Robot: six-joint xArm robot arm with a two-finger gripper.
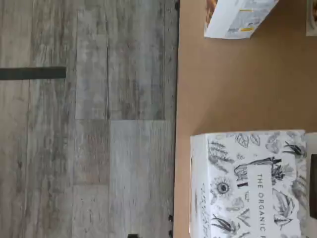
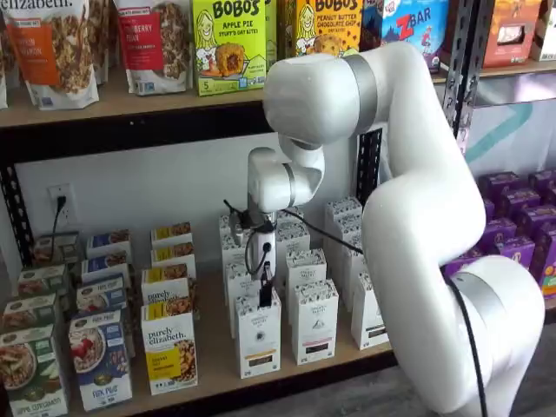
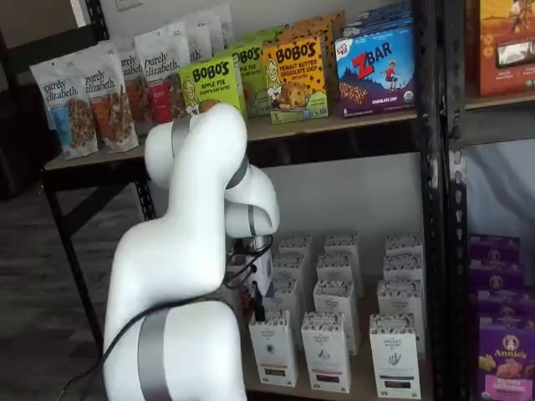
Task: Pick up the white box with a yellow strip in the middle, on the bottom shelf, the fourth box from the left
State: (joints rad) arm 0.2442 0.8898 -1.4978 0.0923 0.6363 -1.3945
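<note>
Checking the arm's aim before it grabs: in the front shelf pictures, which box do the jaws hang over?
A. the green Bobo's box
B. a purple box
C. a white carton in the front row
C: the gripper hangs right above the white box on the bottom shelf.

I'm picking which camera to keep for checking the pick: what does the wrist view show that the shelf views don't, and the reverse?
Only the wrist view: a close look at the leaf drawings and lettering on a white carton.
Only the shelf views: the arm, its gripper hanging just above the front white box, and the upper shelf with snack boxes.
Both: the pale bottom shelf, white cartons on it, and some grey floor.
</note>
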